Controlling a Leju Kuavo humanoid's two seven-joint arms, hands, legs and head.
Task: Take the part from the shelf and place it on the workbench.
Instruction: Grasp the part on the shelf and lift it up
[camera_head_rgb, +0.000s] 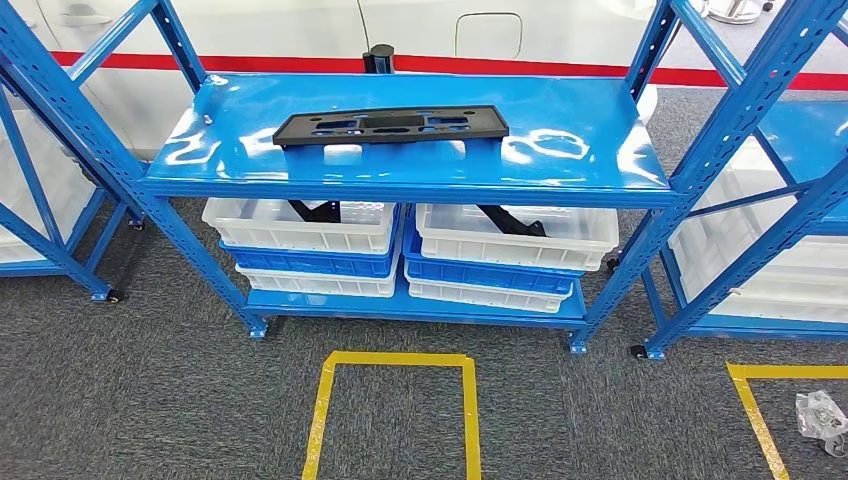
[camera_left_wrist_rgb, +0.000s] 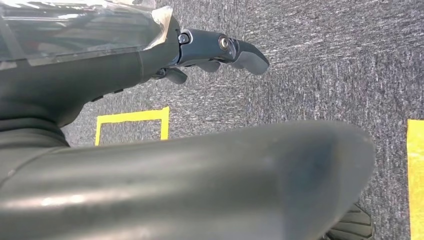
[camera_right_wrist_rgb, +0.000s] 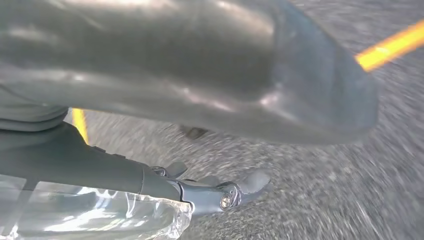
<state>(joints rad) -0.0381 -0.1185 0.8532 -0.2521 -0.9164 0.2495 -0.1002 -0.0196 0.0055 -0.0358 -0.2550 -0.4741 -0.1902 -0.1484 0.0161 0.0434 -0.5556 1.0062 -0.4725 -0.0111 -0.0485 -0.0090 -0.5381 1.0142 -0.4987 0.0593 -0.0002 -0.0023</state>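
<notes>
Black part (camera_head_rgb: 391, 126) laid flat at shelf (camera_head_rgb: 600, 150) top centre, kept reachable; left hand (camera_left_wrist_rgb: 220, 52) and right hand (camera_right_wrist_rgb: 220, 192) hung over floor, fingers apart, nothing grasped

Your head view looks forward and down from high up, facing the blue shelf (camera_head_rgb: 410, 140) square on from a few steps back, with grey carpet (camera_head_rgb: 150, 400) and a yellow tape square (camera_head_rgb: 395, 410) at your feet. Your left wrist view points down past the left hand (camera_left_wrist_rgb: 220, 52) at that same carpet and tape. Your right wrist view, blurred, looks down past the right hand (camera_right_wrist_rgb: 220, 192) at carpet too
</notes>
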